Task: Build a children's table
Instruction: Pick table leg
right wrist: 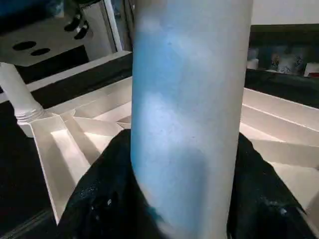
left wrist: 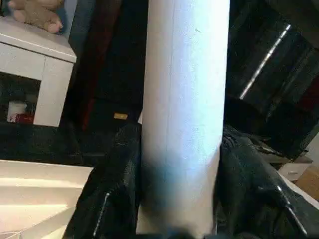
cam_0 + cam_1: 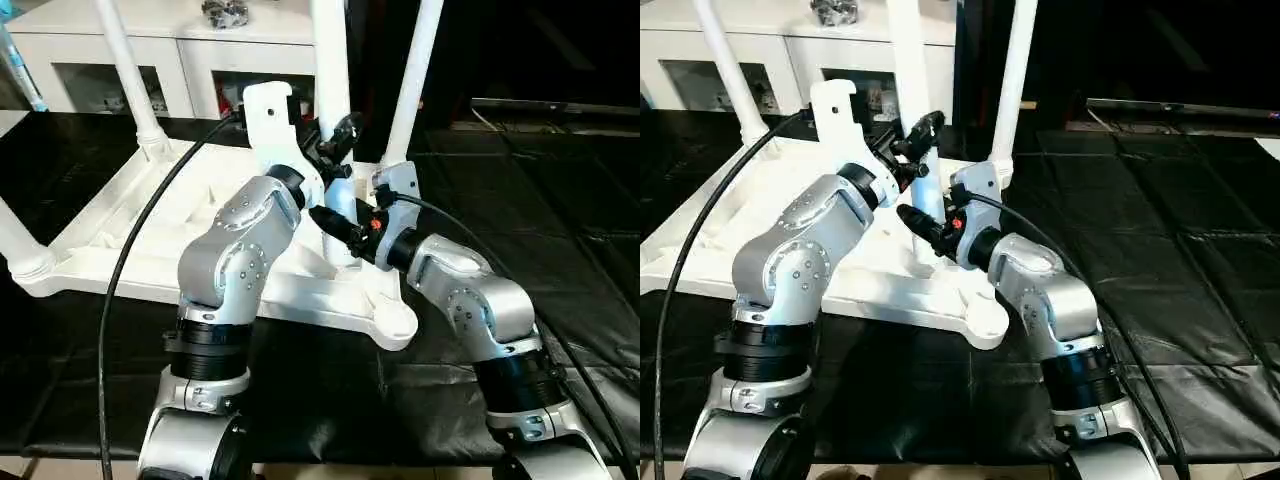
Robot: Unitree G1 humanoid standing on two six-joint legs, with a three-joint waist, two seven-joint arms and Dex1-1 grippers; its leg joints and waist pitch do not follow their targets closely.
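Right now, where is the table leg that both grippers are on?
In the head view, the table leg stands upright near the middle, over the upturned tabletop, between the left gripper and the right gripper.

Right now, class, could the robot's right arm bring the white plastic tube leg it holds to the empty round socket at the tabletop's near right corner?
Probably yes: the empty round corner socket lies just below the right gripper, nothing between. The left gripper grips the white plastic tube leg too.

Silver forearms [image 3: 240,250] (dotted with small screws), black wrist collars, trailing black cables [image 3: 140,240].
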